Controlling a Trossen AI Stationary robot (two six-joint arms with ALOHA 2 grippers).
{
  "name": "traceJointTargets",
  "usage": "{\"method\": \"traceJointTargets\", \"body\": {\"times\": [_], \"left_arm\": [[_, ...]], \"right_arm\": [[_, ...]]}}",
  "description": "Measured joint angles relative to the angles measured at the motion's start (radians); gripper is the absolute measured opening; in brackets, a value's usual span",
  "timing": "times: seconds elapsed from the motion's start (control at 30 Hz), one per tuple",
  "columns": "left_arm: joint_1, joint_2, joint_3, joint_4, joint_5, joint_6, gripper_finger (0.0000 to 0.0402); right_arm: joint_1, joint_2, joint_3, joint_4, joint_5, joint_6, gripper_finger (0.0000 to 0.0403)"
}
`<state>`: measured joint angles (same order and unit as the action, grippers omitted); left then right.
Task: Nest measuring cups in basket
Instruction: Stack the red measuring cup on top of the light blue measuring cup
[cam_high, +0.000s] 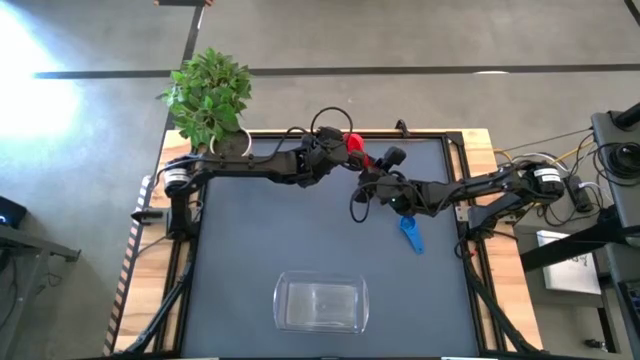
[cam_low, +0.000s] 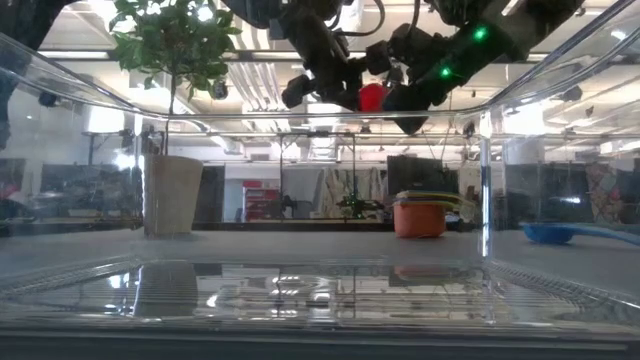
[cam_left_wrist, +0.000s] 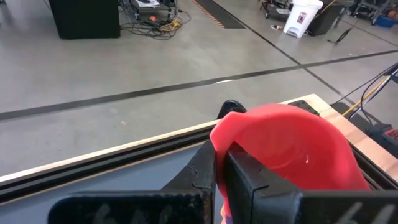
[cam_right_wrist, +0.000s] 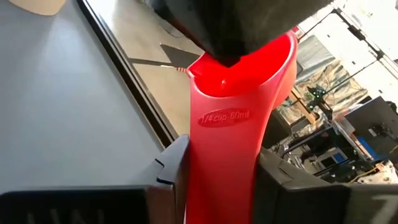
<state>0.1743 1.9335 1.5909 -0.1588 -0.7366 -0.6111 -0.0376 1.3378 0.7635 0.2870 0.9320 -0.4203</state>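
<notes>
**Both my grippers on one red cup, high over the far edge**

I hold the red measuring cup in the air near the table's far edge. My left gripper is clamped on the cup's bowl: in the left wrist view one dark finger sits inside the rim and the other outside it. My right gripper pinches the flat handle, which bears the marking "1/4 cup 60ml", between its two fingers. In the low view the cup hangs well above the tabletop, between the two dark gripper heads.

Room to move: the middle of the dark mat lies bare between my arms and the basket, which sits near the front edge, well apart from the cup. The potted plant stands at the far left corner, just beside my left arm.

Hard to read: the low camera looks through the clear basket wall, so reflections blur the scene. A stack of cups shows there, orange at the bottom with yellow and another colour above it; I cannot count its layers. In the high view my arms hide that stack.

Counted: one red cup held, one blue cup lying on the mat near my right arm, one stack, one basket.
</notes>
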Motion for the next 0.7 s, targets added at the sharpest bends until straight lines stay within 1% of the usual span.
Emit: {"method": "traceJointTargets", "body": {"times": [0.17, 0.27, 0.43, 0.6, 0.7], "left_arm": [[0.000, 0.000, 0.000, -0.003, 0.013, 0.005, 0.0000], [0.000, 0.000, 0.000, -0.002, 0.019, 0.023, 0.0006], [-0.001, 0.000, 0.000, -0.002, 0.024, 0.034, 0.0043], [-0.004, 0.000, 0.000, -0.017, 0.051, 0.062, 0.0082], [-0.008, 0.000, 0.000, -0.024, 0.072, 0.072, 0.0098]], "right_arm": [[0.000, -0.002, 0.000, -0.018, -0.004, -0.006, 0.0093], [0.002, -0.002, 0.000, -0.025, -0.008, -0.007, 0.0082], [0.004, -0.011, 0.000, -0.042, -0.020, -0.016, 0.0054], [0.004, -0.051, 0.000, -0.120, -0.025, 0.019, 0.0017], [0.004, -0.086, 0.000, -0.181, -0.037, 0.058, 0.0009]]}}
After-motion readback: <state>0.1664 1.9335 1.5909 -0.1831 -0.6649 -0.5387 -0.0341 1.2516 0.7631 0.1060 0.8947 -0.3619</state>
